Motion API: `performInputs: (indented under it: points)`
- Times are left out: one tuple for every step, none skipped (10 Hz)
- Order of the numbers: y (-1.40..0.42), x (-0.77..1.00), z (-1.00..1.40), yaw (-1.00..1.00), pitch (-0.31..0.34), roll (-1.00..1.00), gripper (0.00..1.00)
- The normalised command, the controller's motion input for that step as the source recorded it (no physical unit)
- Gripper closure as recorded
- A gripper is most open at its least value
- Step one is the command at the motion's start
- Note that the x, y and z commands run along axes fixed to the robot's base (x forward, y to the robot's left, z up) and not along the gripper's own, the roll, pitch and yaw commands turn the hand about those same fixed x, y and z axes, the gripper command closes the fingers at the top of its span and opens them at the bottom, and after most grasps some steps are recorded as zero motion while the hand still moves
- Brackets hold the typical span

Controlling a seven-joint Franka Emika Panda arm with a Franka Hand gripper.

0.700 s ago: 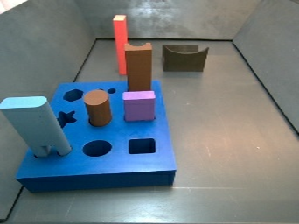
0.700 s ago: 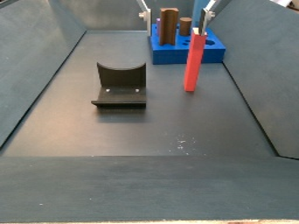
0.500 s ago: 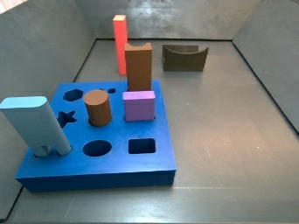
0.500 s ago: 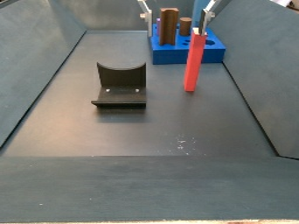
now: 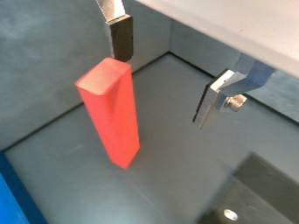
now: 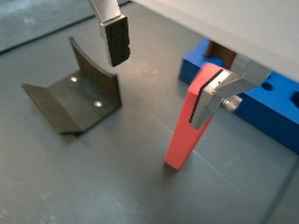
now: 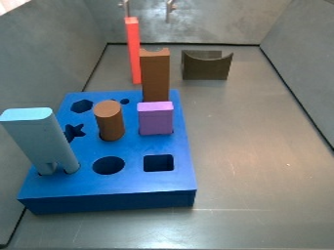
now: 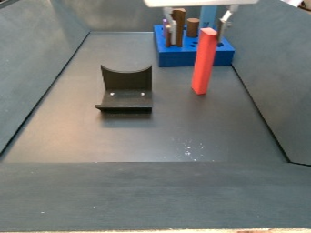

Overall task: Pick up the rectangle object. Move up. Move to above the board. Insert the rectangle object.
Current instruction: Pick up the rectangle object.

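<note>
The rectangle object (image 7: 133,49) is a tall red-orange bar standing upright on the dark floor beyond the board (image 7: 111,161), a thick blue block with shaped holes. It also shows in the other side view (image 8: 205,61) and in both wrist views (image 5: 111,109) (image 6: 187,127). My gripper (image 7: 150,8) is open and empty, just above the bar's top. One finger (image 5: 121,37) hangs over the bar's top end; the other finger (image 5: 212,98) stands apart to the side. The bar is not between the pads. The gripper also shows in a wrist view (image 6: 162,70) and a side view (image 8: 208,20).
On the board stand a brown rectangular block (image 7: 155,73), a purple cube (image 7: 156,118), a brown cylinder (image 7: 108,122) and a pale blue block (image 7: 39,142). The fixture (image 7: 206,63) stands on the floor near the bar, also in a wrist view (image 6: 70,92). Grey walls enclose the floor.
The gripper has come down and sideways; its fingertips now show at the top of the side view, over the bar. The bar has turned slightly; the pegs have not moved.
</note>
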Motion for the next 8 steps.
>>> performInputs:
  points:
    - [-0.12, -0.15, -0.01, 0.0, 0.0, -0.01, 0.0]
    - [0.0, -0.02, 0.0, 0.0, 0.0, -0.01, 0.0]
    - [0.0, -0.16, 0.0, 0.05, -0.003, -0.01, 0.0]
    - [0.0, -0.14, -0.02, 0.29, -0.011, -0.02, 0.0]
    - [-0.04, -0.15, -0.1, 0.47, -0.026, 0.0, 0.0]
    - [-0.01, -0.16, -0.08, 0.5, -0.021, 0.0, 0.0]
    - [-0.05, -0.16, -0.12, 0.54, -0.034, 0.0, 0.0]
    - [-0.14, -0.09, -0.19, 0.66, -0.037, 0.0, 0.0]
